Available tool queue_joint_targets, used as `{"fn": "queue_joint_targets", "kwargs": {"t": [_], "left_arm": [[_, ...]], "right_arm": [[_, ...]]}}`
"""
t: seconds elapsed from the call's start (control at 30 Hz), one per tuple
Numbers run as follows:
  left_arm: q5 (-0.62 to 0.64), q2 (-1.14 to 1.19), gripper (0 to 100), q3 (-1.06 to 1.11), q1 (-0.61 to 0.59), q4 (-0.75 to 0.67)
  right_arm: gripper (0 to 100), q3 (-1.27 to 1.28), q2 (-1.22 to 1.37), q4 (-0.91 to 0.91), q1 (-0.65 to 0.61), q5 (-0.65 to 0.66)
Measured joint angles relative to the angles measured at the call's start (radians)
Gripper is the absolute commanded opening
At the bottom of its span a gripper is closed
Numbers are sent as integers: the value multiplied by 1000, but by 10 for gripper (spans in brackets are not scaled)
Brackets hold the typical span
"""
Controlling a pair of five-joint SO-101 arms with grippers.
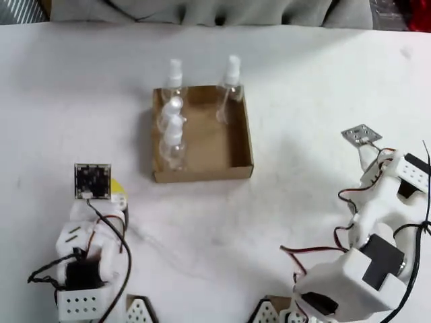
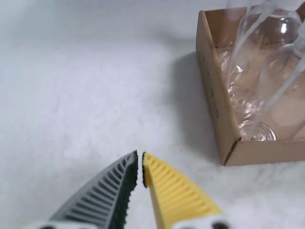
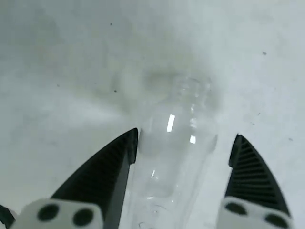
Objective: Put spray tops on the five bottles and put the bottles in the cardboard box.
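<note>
By the right edge of the bench [image 1: 303, 81], the right arm's fingers [image 3: 109, 167] stand wide on either side of a clear bottle [image 3: 174, 157] with a bare neck, seemingly lined up to grip it for capping. Toward the near left corner, the left arm's fingers [image 2: 167, 191] are pressed together, empty and probably idle. Farther on, mid-bench, the cardboard box [image 1: 202, 175] holds capped bottles [image 1: 174, 128] upright.

No text, number or sign is legible. Small dark marks on the cardboard box [image 2: 213, 95] wall are too small to read.
</note>
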Motion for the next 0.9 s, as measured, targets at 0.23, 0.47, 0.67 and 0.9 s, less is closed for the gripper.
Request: {"fn": "queue_joint_targets", "kwargs": {"t": [0.23,0.47,0.67,0.9], "left_arm": [[0,0,20,0,0,14],[0,0,20,0,0,21],[0,0,20,0,0,21],[0,0,20,0,0,21]], "right_arm": [[217,0,38,-15,-29,0],[197,-2,41,-21,-31,0],[295,-2,34,-14,-31,0],[231,-2,-48,110,-29,84]]}}
